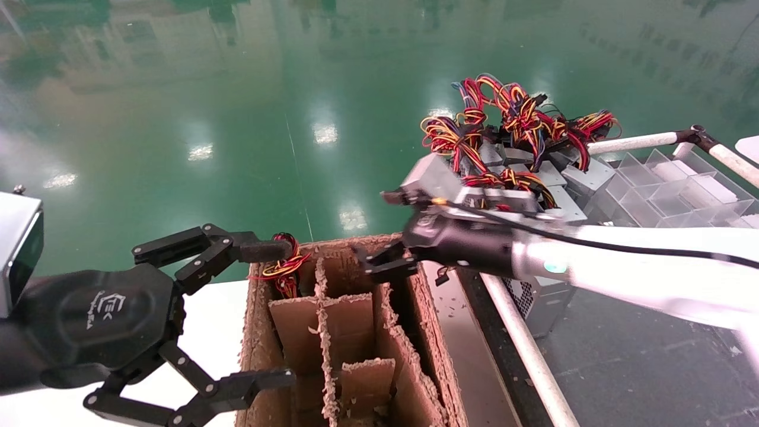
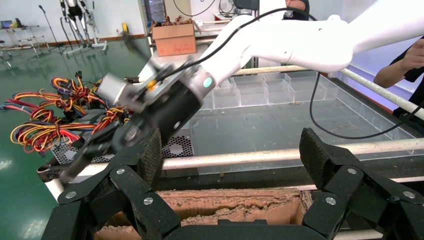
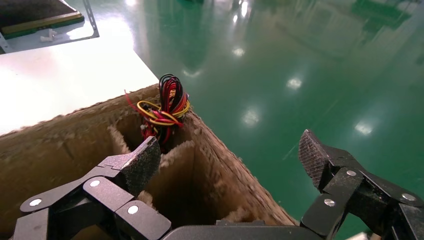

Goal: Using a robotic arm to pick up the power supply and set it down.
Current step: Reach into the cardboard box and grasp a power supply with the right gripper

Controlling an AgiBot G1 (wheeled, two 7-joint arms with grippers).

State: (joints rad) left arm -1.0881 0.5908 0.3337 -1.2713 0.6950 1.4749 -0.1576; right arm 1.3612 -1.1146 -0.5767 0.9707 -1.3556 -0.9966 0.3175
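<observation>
The right end effector [image 1: 379, 265] hangs over the far right corner of a cardboard box [image 1: 409, 356], its fingers spread apart and holding nothing — the right wrist view shows both pads [image 3: 142, 162] wide of each other, only one of them above the box's compartments. The box is split by ragged cardboard dividers [image 1: 323, 320], and a power supply sits in the far left compartment; only its wire bundle [image 1: 284, 267] of red, yellow and black shows above the rim, the grey body hidden below. The left end effector [image 1: 261, 314] is beside the box's left wall, over a white tabletop [image 1: 207, 332], also open and empty, with its upper fingertip [image 1: 264, 250] just beside that wire bundle. In the left wrist view the right arm's black wrist [image 2: 170, 107] and white arm [image 2: 300, 42] reach across above the box's edge. Behind the right arm, more grey power supplies [image 1: 504, 172] lie heaped with their coloured wires tangled on top, next to a clear plastic tray [image 1: 670, 190] of small compartments. A white rail [image 1: 522, 344] runs along the box's right side. The floor [image 1: 237, 118] beyond is glossy green.
</observation>
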